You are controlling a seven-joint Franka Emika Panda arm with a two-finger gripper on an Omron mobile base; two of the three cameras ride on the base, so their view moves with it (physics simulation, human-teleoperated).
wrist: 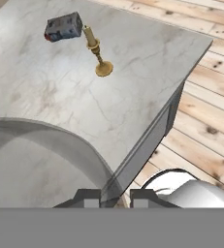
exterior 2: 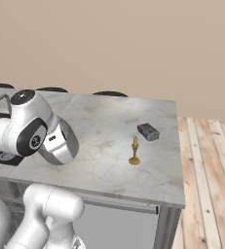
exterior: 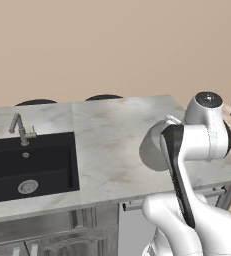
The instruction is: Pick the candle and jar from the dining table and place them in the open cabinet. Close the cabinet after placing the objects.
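Note:
The jar (exterior 2: 63,145), a grey frosted cylinder, hangs tilted just over the dining table (exterior 2: 109,121) near its front edge, right by my forearm. In the hand view its translucent wall (wrist: 45,155) curves across the lower left, and its edge runs between my fingertips. My gripper (wrist: 116,196) is shut on the jar. In the left base view the jar (exterior: 153,150) peeks out behind my arm. The slim golden candle (exterior 2: 134,151) stands upright on the marble to the right of the jar, and also appears farther ahead in the hand view (wrist: 98,51).
A small dark box (exterior 2: 148,131) lies just beyond the candle, also in the hand view (wrist: 63,27). The black sink (exterior: 32,165) and its faucet (exterior: 21,129) take up the table's left end. Wooden floor (exterior 2: 206,170) lies past the table's right edge.

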